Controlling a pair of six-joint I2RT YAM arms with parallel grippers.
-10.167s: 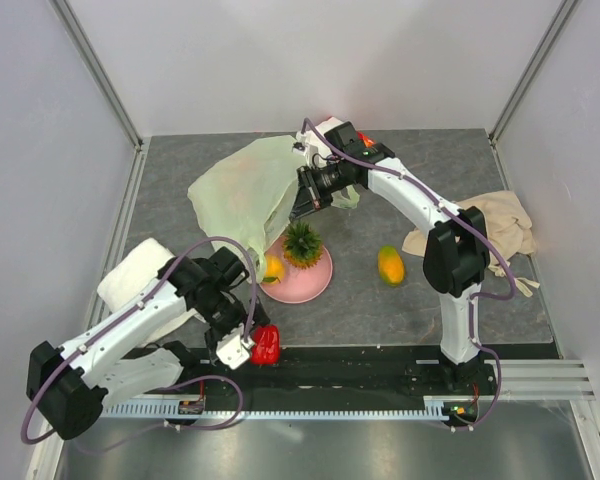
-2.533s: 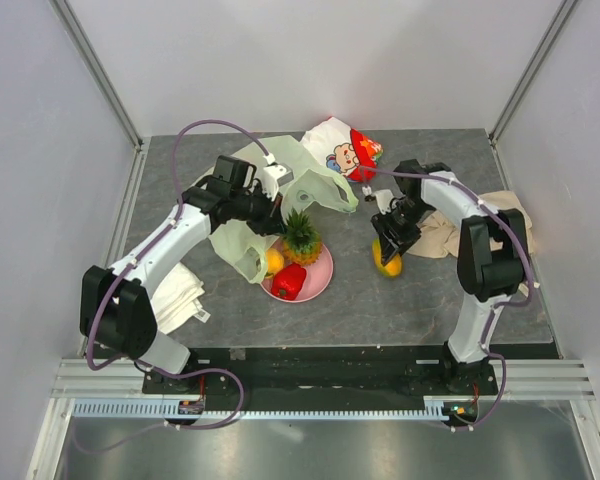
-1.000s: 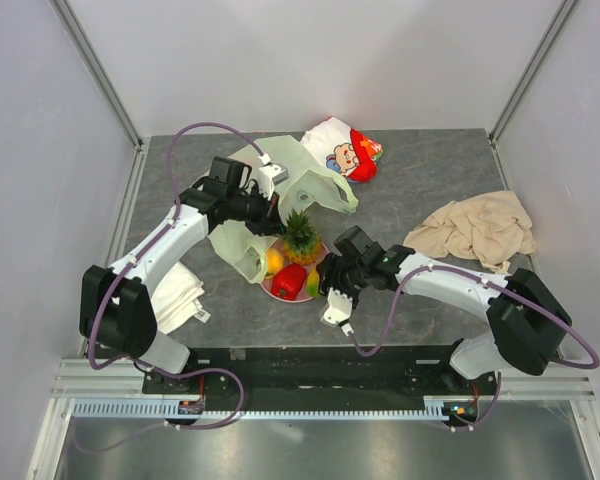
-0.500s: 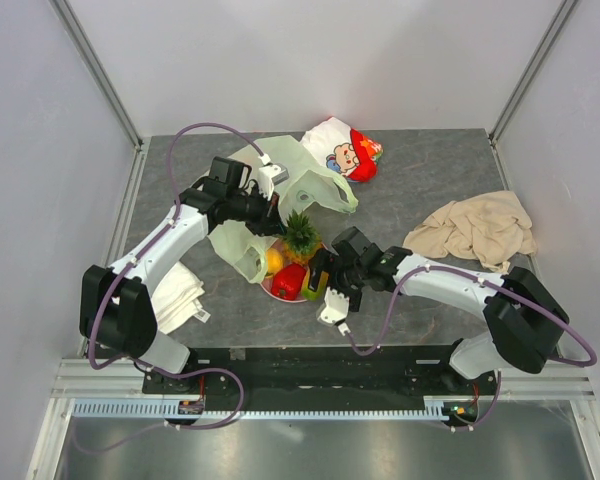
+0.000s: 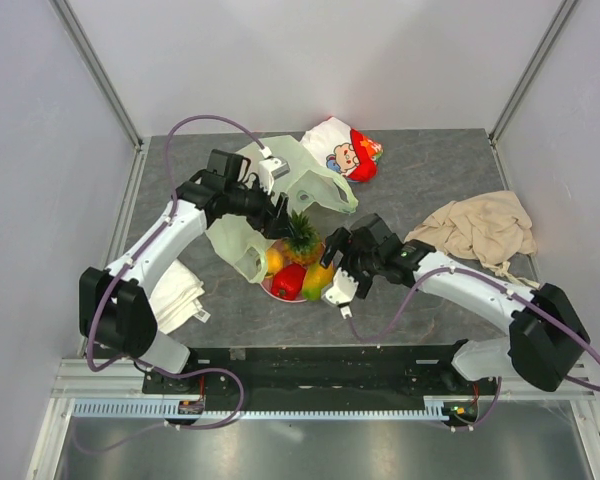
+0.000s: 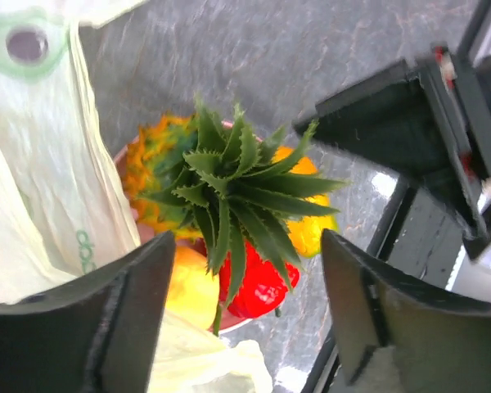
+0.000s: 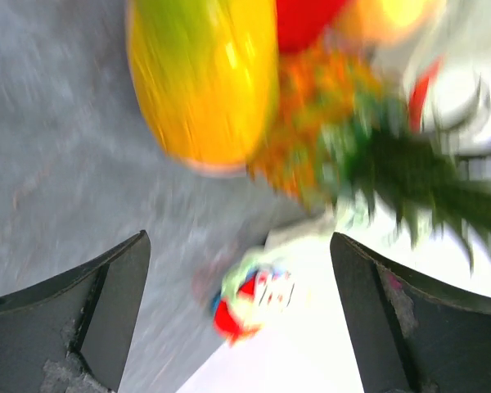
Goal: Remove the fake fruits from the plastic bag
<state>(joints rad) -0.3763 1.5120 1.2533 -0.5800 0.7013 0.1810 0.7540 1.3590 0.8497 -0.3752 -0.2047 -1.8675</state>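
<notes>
Top view
- pink plate [image 5: 276, 294]: a little toward 6 o'clock from the centre of the grey table [image 5: 430, 170], carrying four fruits.
- pineapple [image 5: 302, 238]: upright at the plate's 12 o'clock.
- red pepper [image 5: 288, 282]: at 6 o'clock on the plate, touching the mango [image 5: 318, 281] at 4 o'clock.
- yellow-orange fruit [image 5: 273, 262]: at 9 o'clock, against the bag.
- plastic bag [image 5: 238, 240]: crumpled, lying from 9 to 12 o'clock of the plate and touching it. Cannot tell if anything is inside.
- left gripper [image 5: 279, 216]: just beside the pineapple at its 10 o'clock.
- right gripper [image 5: 334, 258]: at the plate's 3 o'clock, near the mango.
- cartoon pouch [image 5: 342, 150]: 1 o'clock, apart from the plate.
- beige cloth [image 5: 475, 225]: 3 o'clock.
- white towel [image 5: 180, 285]: 9 o'clock.

Left wrist view
- fingers [image 6: 123, 319]: spread wide, nothing between them. The pineapple crown sits below the gap.
- around the crown: pepper at 6, mango at 3, bag along 9.

Right wrist view (blurred)
- fingers [image 7: 106, 303]: apart and empty.
- mango: at 11 o'clock, clear of both pads.
- pineapple: at 2 o'clock.
</notes>
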